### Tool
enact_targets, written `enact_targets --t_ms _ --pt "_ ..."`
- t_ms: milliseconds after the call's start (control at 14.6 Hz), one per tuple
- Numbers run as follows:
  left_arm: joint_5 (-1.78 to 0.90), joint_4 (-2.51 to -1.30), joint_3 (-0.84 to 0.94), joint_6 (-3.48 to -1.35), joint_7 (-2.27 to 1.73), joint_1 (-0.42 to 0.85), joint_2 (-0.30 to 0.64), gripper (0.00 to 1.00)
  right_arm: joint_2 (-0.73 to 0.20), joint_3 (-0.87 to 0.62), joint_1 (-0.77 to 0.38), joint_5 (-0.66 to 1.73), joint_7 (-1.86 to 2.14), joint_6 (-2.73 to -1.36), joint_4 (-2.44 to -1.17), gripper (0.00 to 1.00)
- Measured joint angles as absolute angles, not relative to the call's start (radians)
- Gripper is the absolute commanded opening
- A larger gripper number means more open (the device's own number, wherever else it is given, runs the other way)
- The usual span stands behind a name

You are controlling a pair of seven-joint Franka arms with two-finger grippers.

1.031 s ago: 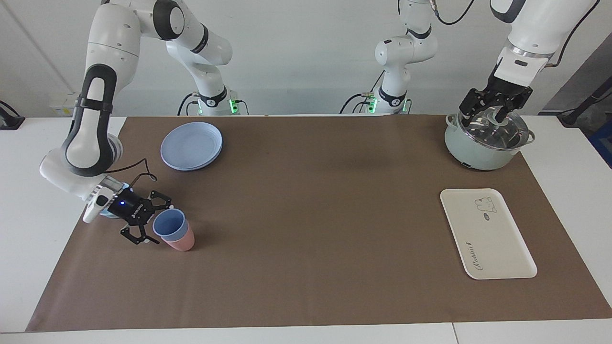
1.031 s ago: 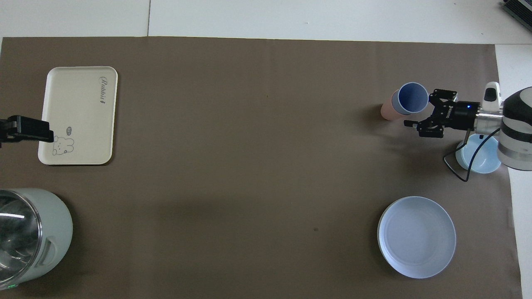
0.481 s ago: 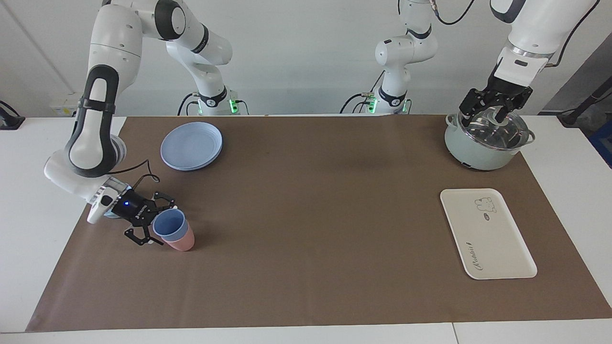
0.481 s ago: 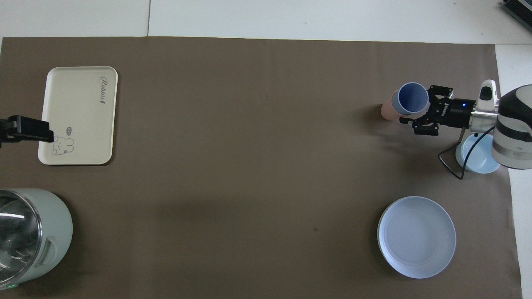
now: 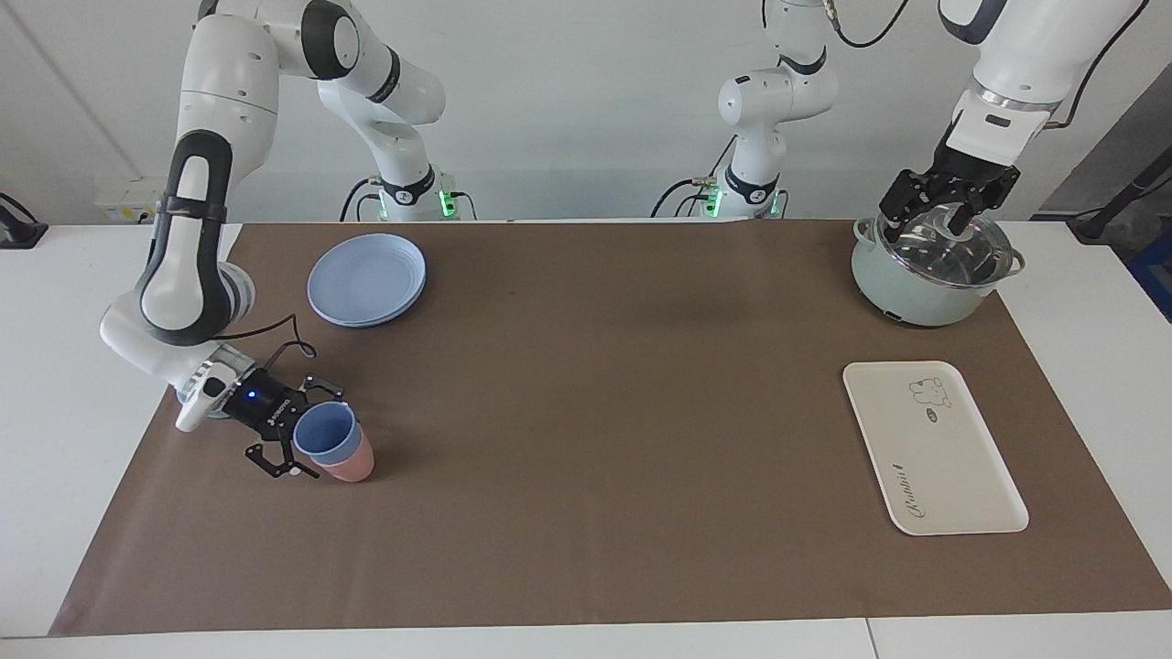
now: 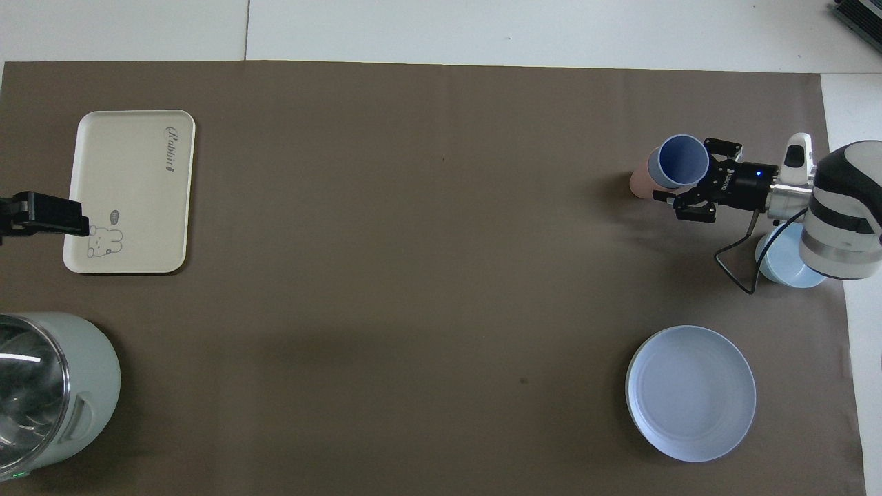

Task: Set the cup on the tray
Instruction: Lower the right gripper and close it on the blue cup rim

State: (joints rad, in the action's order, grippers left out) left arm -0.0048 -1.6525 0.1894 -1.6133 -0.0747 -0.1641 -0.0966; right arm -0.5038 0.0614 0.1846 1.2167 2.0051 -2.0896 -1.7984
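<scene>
The periwinkle-blue cup [image 5: 324, 436] stands nested inside a pink cup [image 5: 350, 465] toward the right arm's end of the table; it also shows in the overhead view [image 6: 682, 160]. My right gripper [image 5: 308, 432] is low and level with the cup, open, one finger on each side of it [image 6: 694, 173]. The cream tray [image 5: 934, 448] with the bear drawing lies bare toward the left arm's end [image 6: 131, 193]. My left gripper [image 5: 936, 203] waits open high above the tray.
A round blue plate [image 5: 366, 279] lies nearer the robots than the cups [image 6: 690, 393]. A light-blue bowl [image 6: 792, 265] sits under the right wrist. A pale green pot [image 5: 916, 284] with a glass lid stands nearer the robots than the tray.
My right gripper has slid toward the cups, so its open fingers now straddle the blue cup. The cups, tray and left arm have not moved.
</scene>
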Motion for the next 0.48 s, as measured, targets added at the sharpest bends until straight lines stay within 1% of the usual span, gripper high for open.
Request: enact_targets --t_ms 481 --pt "-0.005 -1.653 0.189 -1.613 -0.075 -0.164 -0.097 1.00 -0.507 0.061 0.179 1.221 2.006 -2.088 -1.806 1.00"
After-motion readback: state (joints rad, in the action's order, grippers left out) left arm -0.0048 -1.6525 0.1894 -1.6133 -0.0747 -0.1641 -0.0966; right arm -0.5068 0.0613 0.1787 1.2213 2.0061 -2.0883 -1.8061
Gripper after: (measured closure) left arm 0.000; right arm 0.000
